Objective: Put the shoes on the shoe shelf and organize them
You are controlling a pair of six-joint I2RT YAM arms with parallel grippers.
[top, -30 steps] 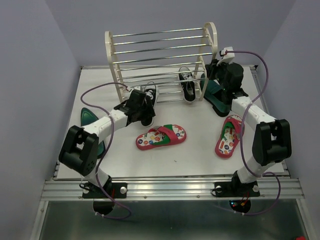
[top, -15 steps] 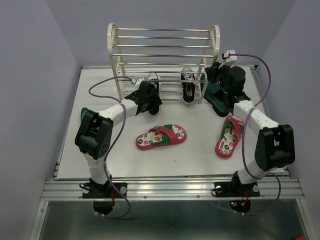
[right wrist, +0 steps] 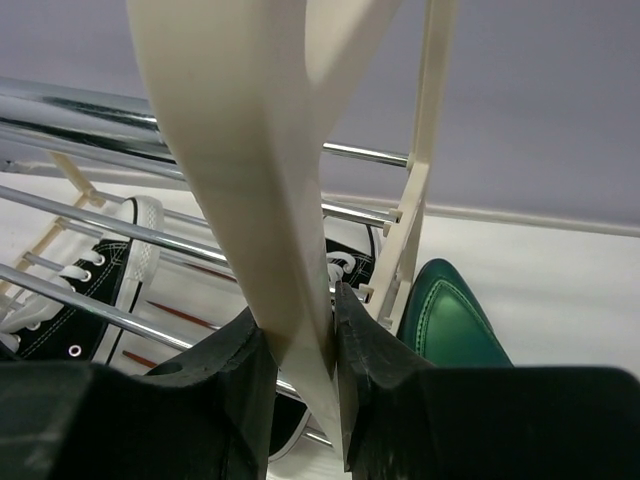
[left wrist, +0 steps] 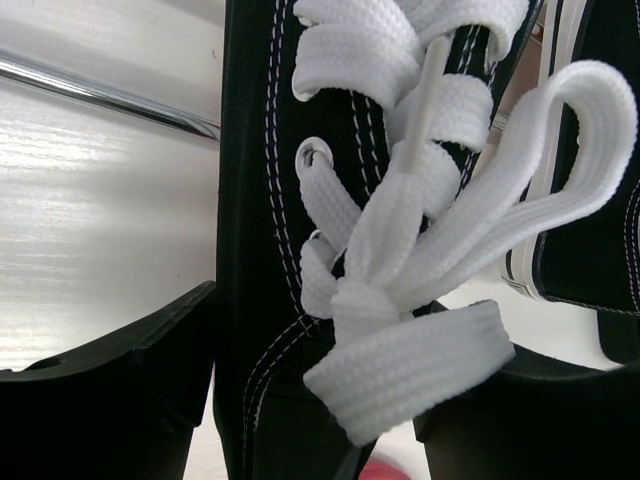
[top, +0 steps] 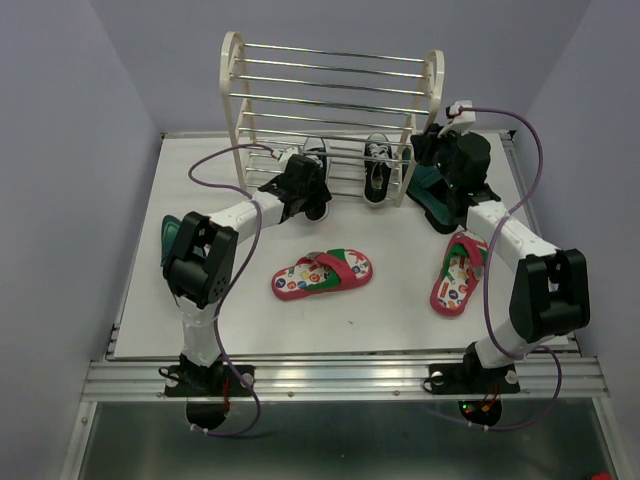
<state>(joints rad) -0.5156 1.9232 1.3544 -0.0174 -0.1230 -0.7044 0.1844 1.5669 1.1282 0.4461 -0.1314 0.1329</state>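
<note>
- Sneaker point(left wrist: 262, 200) sat between the fingers of the left gripper point(top: 303, 190), which was clamped on its sides just by the lace bow, the laces running away from the gripper toward the shoe shelf point(top: 236, 110). Gripping it mid-body probably kept it level for sliding onto the lowest rods.
- The second sneaker point(top: 377, 170) lay on that same low tier, off to the right of the left gripper, so the held one looked meant to sit beside it as a pair.
- The right gripper point(right wrist: 300, 350) was closed tight on the shelf's right side panel point(right wrist: 230, 150), most likely to steady the light shelf against the other arm's push.
- A green slide sandal point(right wrist: 450, 320) lay on the bench point(top: 400, 310) just beside the right gripper, outside the panel.
- A flip-flop point(top: 322, 272) and the other flip-flop point(top: 458, 272) lay behind both grippers, nearer the arms' bases, not yet shelved.
</note>
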